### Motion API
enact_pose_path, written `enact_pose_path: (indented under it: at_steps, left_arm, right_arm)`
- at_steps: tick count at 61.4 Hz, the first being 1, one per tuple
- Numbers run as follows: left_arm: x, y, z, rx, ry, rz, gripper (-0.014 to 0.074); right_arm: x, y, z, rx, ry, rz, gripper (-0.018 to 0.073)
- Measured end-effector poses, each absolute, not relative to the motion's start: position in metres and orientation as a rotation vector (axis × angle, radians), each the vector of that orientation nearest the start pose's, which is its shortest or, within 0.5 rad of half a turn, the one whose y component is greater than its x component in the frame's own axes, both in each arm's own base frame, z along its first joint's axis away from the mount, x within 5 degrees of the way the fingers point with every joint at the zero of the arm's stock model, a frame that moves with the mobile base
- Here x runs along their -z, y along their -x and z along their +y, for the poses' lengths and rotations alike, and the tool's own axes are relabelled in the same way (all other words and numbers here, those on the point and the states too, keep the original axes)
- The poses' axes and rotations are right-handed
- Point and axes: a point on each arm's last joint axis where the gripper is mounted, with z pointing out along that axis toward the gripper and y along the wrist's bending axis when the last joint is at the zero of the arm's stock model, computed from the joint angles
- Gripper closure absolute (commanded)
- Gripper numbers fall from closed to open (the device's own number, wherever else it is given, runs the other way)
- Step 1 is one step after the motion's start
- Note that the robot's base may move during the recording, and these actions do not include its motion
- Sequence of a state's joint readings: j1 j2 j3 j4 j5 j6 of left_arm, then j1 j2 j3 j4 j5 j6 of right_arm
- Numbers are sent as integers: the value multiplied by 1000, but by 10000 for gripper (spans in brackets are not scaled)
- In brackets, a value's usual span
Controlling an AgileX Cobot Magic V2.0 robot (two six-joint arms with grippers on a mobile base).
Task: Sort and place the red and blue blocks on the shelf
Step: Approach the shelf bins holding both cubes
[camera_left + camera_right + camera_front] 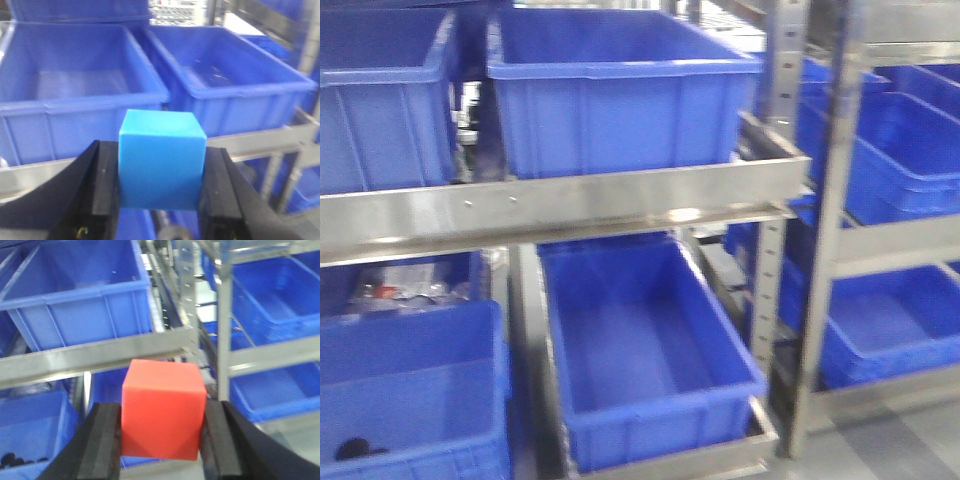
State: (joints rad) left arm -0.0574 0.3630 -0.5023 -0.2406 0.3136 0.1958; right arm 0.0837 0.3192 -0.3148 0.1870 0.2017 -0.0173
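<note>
Blocks secured for sorting: left gripper (pixel 161 200) pinches blue block (pixel 161 159), right gripper (pixel 161 440) pinches red block (pixel 162 410), both facing shelf (pixel 550 205) bins (pixel 615 90).

Shelf (pixel 785 90) access: the front rail (pixel 550 205) bars the front view from 9 to 3 o'clock. Above it, the upper bin (pixel 615 90) at 12 o'clock and the upper-left bin (pixel 380 95) at 10 o'clock stand open-topped. Below, at 6 o'clock, the lower bin (pixel 640 340) lies open and bare. The lower-left bin (pixel 410 400) at 7 o'clock holds a small dark object (pixel 355 448). An upright post (pixel 830 230) blocks 3 o'clock. No room between the jaws: the left gripper (pixel 160 200) clamps the blue block (pixel 161 160), the right gripper (pixel 162 440) the red block (pixel 162 410).
</note>
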Motion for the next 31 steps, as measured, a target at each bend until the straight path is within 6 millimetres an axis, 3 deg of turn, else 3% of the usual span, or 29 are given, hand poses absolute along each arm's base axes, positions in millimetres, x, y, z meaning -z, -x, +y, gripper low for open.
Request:
enact_pose_path:
  at_steps: [31]
  left_arm:
    - [-330, -79, -11, 130, -76, 1649, 474]
  right_arm:
    - [-280, -82, 10, -219, -42, 1690, 473]
